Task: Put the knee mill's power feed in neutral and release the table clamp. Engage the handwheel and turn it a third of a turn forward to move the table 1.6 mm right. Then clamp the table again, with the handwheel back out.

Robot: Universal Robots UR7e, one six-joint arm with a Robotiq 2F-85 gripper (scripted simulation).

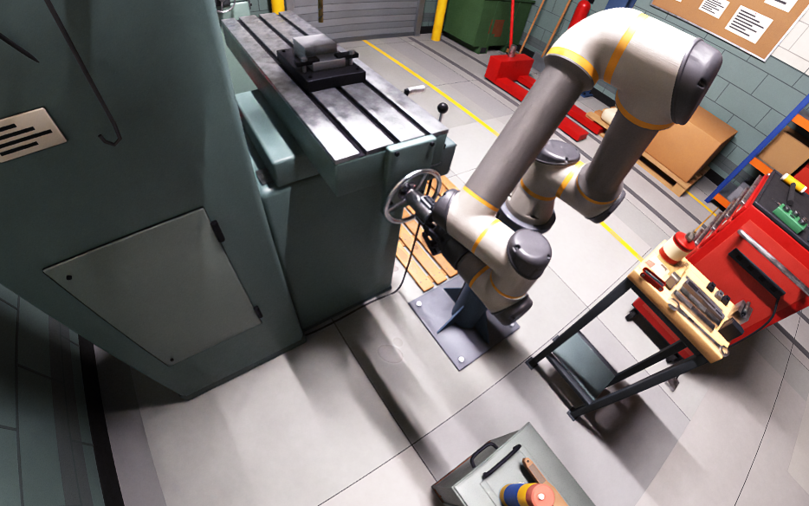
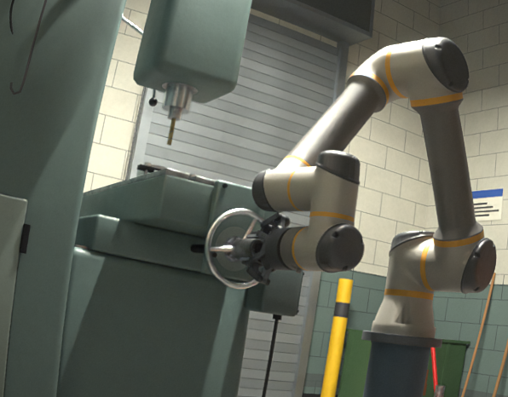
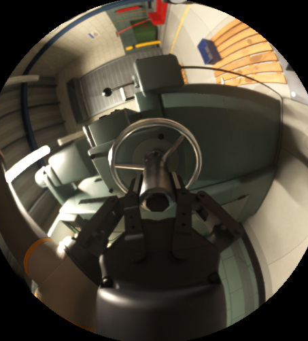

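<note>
The table clamp's small silver lever is visible at the table's far long side, and the power feed box (image 3: 158, 73) with its black-knobbed lever (image 3: 107, 91) shows in the wrist camera, beside the table end. The steel handwheel (image 2: 235, 248) (image 1: 411, 195) sits at the end of the mill's slotted table (image 1: 326, 94). Its hub (image 3: 156, 180) sticks out toward the arm, a hexagonal socket in its end face. My gripper (image 3: 156, 190) (image 2: 245, 248) is level with the wheel's centre and is closed around the hub.
The green mill column (image 1: 81, 157) fills the left, a vise (image 1: 319, 60) on its table. A red tool cart (image 1: 766, 252) and a stand stand to the right of the arm's base (image 1: 458, 314). A wooden floor grate (image 1: 423, 252) lies under the wheel.
</note>
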